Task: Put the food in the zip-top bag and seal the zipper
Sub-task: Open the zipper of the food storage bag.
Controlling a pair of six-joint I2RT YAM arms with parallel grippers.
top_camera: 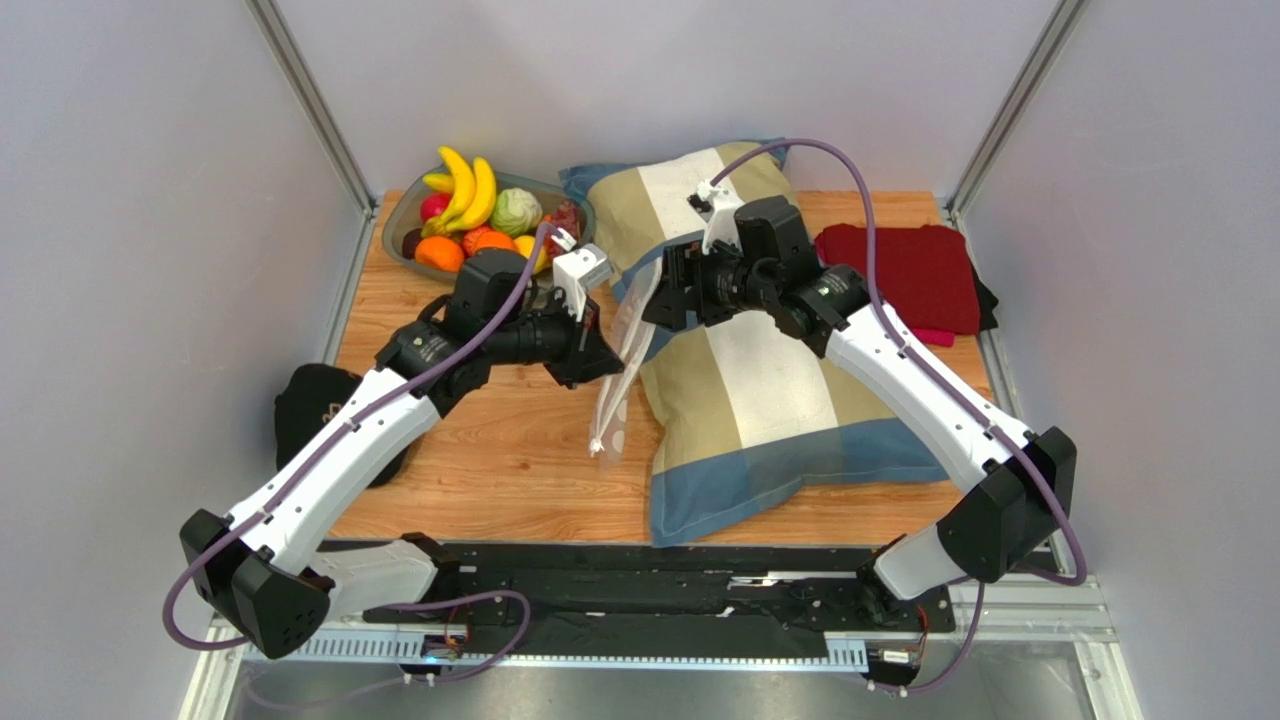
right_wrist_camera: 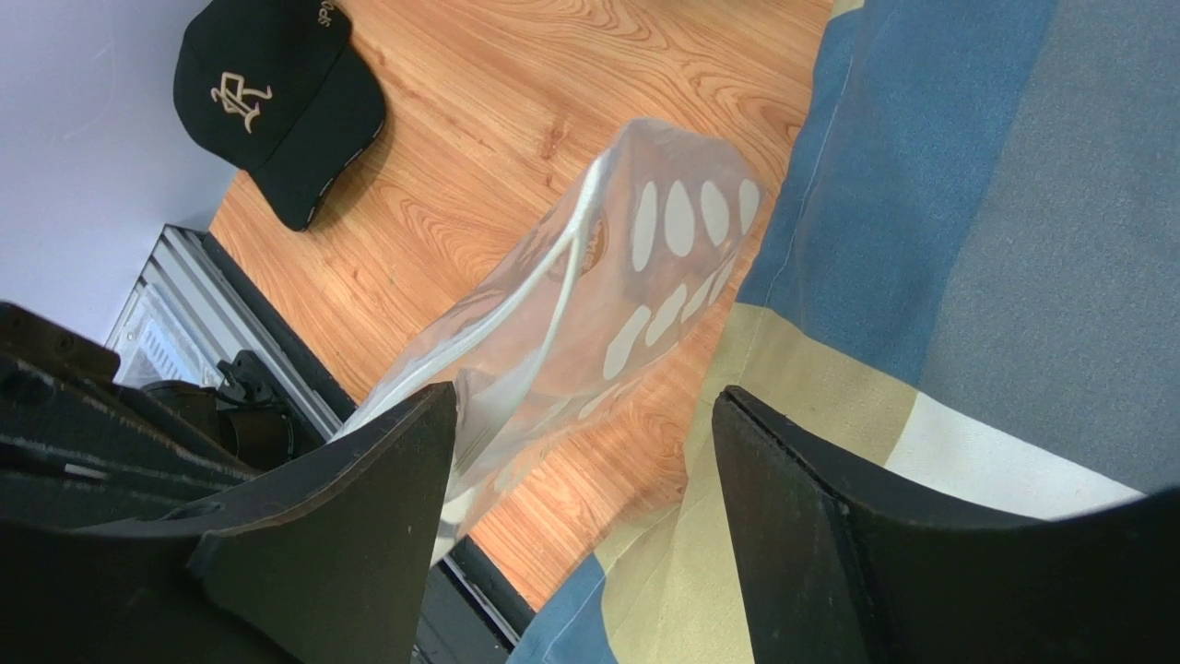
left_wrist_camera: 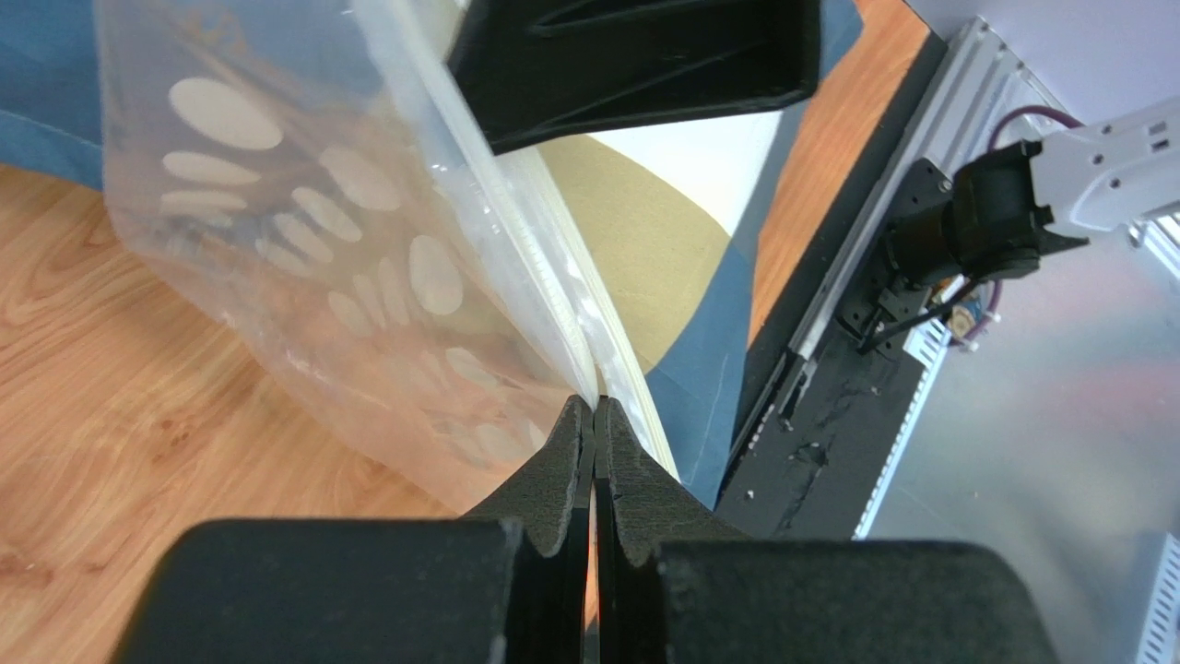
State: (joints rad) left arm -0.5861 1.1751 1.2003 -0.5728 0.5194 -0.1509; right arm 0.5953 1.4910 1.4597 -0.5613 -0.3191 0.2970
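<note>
Care at the mouth of the zip-top bag [left_wrist_camera: 346,277] is what this step asks for, I think: the left gripper [left_wrist_camera: 596,412] is pinched shut on one lip of it, right at the zipper [left_wrist_camera: 561,311], so the right gripper [right_wrist_camera: 585,401] should take only the other lip and pull it away gently, not catch both layers together. Its fingers stand wide apart and hold nothing; in the right wrist view the bag hangs just beyond the gap between them, nearer to one finger than the other, and I cannot tell if it touches. The bag hangs down toward the table [top_camera: 496,450], just beside the pillow [top_camera: 751,405], and looks empty. Farther back, the food [top_camera: 478,203] lies in the grey bowl [top_camera: 394,234], well apart from the bag, so the mouth should open wide before any fruit comes.
</note>
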